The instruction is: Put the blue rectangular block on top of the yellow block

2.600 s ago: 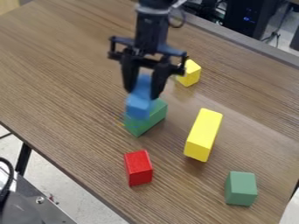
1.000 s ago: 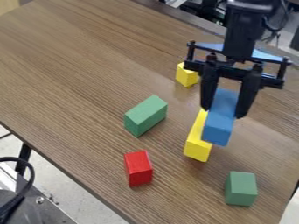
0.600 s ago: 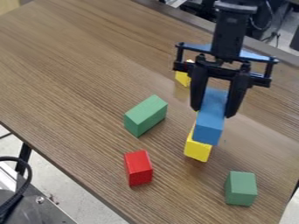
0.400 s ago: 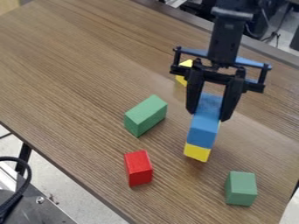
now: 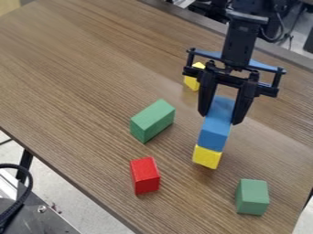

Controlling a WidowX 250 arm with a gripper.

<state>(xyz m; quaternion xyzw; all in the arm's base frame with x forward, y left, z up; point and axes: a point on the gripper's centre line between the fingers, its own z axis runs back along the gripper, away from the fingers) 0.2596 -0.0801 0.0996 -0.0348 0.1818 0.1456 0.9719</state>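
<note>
Pincer [image 5: 224,114] has the blue block [image 5: 215,131] gripped by its sides, over the long yellow block [image 5: 207,157], roughly in line w/ it; can't tell if they touch. Yellow's near end pokes out below. Main risk: if there's a gap, letting go now = a drop, and blue could bounce or tip off. If blue's off-centre, it may overhang & slide. Pressing too hard could shove yellow along the tabletop [image 5: 92,91]; uneven release might drag blue askew.
</note>
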